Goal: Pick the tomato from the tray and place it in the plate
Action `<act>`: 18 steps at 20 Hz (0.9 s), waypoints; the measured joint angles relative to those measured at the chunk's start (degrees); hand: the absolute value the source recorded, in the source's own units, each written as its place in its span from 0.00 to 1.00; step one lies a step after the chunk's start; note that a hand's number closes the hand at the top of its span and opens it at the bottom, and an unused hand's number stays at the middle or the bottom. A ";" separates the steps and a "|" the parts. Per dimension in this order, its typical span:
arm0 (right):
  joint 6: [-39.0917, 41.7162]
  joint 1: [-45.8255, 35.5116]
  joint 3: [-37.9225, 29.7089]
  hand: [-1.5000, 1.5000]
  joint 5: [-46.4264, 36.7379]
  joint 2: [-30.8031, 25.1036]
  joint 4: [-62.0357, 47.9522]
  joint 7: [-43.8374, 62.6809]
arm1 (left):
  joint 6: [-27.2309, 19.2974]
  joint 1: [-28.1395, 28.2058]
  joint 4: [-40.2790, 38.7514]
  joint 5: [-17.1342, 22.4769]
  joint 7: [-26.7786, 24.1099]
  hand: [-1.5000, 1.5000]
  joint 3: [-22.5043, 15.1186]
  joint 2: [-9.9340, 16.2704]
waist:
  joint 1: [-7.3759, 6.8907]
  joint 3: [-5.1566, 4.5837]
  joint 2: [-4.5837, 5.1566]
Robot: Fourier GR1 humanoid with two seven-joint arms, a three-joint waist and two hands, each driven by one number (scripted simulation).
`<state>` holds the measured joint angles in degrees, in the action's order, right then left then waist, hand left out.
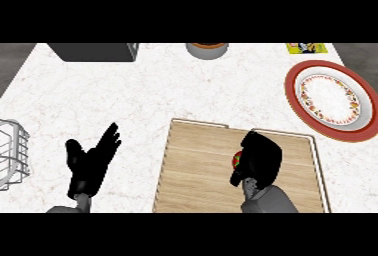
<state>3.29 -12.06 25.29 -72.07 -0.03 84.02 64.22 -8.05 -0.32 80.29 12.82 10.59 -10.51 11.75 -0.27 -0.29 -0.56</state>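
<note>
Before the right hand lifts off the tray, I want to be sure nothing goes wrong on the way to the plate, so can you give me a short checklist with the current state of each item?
1. Right hand over the tomato on the wooden tray: ok, fingers curl over it.
2. Tomato fully enclosed: cannot tell, only a red-green sliver shows at the hand's left edge.
3. Tomato lifted off the tray: cannot tell.
4. Plate free to receive it: ok, nothing lies on it.
5. Counter between tray and plate: ok, nothing stands there.
6. Left hand out of the way: ok, open, resting left of the tray.
</note>
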 measured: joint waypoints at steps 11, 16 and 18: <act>-4.86 -4.21 2.11 1.00 -4.29 -0.14 -2.09 -4.27 | 0.27 0.52 1.14 -1.16 0.99 0.50 0.43 -0.93 | -0.24 0.20 0.43; -16.04 -12.03 2.52 1.00 1.21 -0.07 -6.95 -8.80 | 1.21 -0.23 0.40 -0.91 0.73 0.50 0.56 -1.14 | -1.44 0.32 0.90; -19.64 -14.56 2.50 1.00 0.19 -0.06 -7.79 -9.01 | 1.32 0.24 0.19 -0.93 0.25 0.50 0.70 -1.28 | -1.26 0.32 0.83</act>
<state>-16.35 -26.62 27.79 -71.88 -0.09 76.24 55.21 -6.73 -0.08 80.48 11.90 10.84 -9.82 10.47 -1.53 0.03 0.27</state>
